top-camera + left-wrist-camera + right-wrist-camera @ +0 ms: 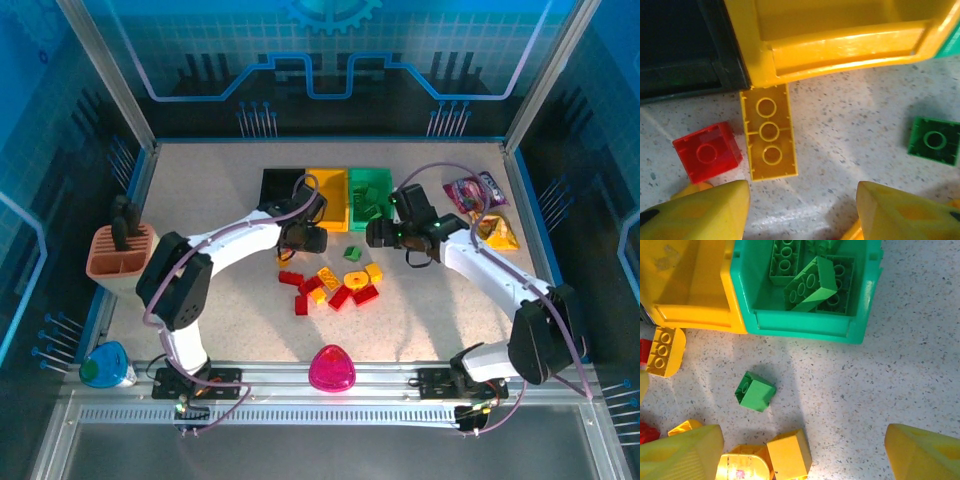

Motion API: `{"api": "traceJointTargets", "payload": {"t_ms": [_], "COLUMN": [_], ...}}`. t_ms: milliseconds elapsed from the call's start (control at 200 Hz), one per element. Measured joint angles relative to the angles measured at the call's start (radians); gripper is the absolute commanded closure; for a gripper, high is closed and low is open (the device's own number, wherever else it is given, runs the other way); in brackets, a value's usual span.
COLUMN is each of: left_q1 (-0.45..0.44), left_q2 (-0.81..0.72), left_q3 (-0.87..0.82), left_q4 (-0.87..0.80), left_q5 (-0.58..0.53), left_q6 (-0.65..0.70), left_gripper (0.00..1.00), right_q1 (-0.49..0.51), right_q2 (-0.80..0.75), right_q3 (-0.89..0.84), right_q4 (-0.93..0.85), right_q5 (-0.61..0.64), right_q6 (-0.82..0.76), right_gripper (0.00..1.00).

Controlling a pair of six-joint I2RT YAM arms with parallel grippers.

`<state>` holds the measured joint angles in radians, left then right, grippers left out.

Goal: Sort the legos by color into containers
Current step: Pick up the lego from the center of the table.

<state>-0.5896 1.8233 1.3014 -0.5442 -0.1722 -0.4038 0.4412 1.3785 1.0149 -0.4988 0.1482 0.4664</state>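
Left pincer (802, 202) is held apart, empty, above a yellow brick (768, 131) just beside the yellow bin (840, 50). Right pincer (802, 440) is spread wide, empty, over a loose green brick (755, 391) on the counter (880, 385) near the green bin (805, 324).

Glossy plastic legos (769, 131); shiny plastic bins (840, 50); speckled matt table (850, 135).

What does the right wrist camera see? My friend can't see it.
A green bin holding green bricks sits beside a yellow bin. One loose green brick lies in front, near yellow bricks; the open right gripper shows at the bottom.
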Motion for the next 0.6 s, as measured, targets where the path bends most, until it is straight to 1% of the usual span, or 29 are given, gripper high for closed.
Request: {"api": "traceJointTargets", "payload": {"t_ms": [450,600], "left_q1": [0.011,0.011], "left_q2": [0.152,0.177], "left_q3": [0.107,0.136], "left_q4": [-0.055,-0.065], "left_q5": [-0.024,-0.042], "left_q6": [0.023,0.040], "left_gripper": [0.40,0.40], "right_q1": [-0.015,-0.017], "right_q2": [-0.042,-0.053], "right_q3": [-0.051,-0.057], "right_q4": [0.022,0.027], "right_q5": [-0.011,-0.011], "right_q6": [0.005,0.005], "right_gripper": [0.16,0.16]}}
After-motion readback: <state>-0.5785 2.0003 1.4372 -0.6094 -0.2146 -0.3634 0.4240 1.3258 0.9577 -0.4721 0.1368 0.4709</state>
